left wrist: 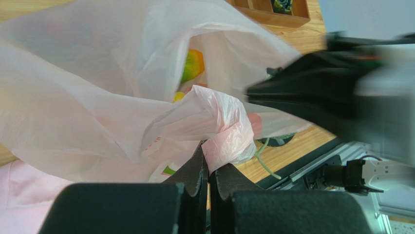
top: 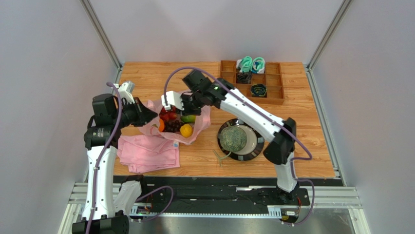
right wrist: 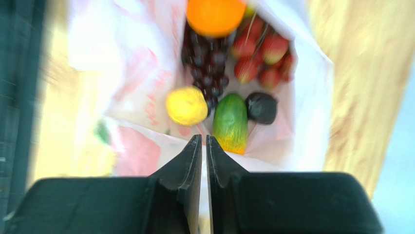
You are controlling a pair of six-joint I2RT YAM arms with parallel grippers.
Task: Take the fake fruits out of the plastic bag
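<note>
The plastic bag (top: 202, 119) lies open on the table, pink and translucent. Inside it are an orange (right wrist: 214, 14), dark grapes (right wrist: 204, 63), red berries (right wrist: 258, 58), a lemon (right wrist: 186, 106), a green-and-yellow fruit (right wrist: 230, 122) and a dark piece (right wrist: 261, 107). The netted melon (top: 233, 138) rests outside the bag on a black plate (top: 258, 148). My left gripper (left wrist: 209, 153) is shut on a bunched fold of the bag (left wrist: 97, 97) at its left side. My right gripper (right wrist: 203, 137) hangs over the bag's mouth, its jaws almost together at the rim with pale film in the slit.
A folded pink cloth (top: 146, 152) lies in front of the bag on the left. A wooden tray (top: 275, 92) with teal and black items stands at the back right. The right arm (left wrist: 331, 87) crosses close to my left gripper.
</note>
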